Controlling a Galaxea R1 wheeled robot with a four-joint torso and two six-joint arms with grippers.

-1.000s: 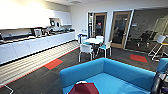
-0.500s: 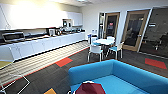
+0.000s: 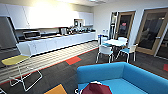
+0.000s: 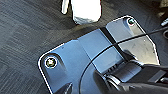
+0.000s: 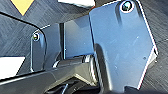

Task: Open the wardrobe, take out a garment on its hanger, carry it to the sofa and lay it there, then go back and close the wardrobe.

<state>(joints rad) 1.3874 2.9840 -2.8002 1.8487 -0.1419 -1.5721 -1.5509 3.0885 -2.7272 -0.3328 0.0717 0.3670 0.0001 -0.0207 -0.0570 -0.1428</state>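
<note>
Cloth, carpet and glossy fronts in a break room

The sofa (image 3: 130,75) at five o'clock in the head view is covered in smooth, matt blue cloth, and the jacket (image 3: 96,88) lying on its seat at six o'clock looks like soft dark red fabric with a white hanger. The floor (image 3: 62,75) is rough, matt grey carpet with orange and red patches. The cabinets (image 3: 55,43) at ten o'clock have smooth, glossy white fronts. The yellow chair (image 3: 17,61) at nine o'clock has a smooth plastic-looking seat on thin white metal wire legs. The doors (image 3: 152,32) at two o'clock have wood frames around dark, shiny glass.
</note>
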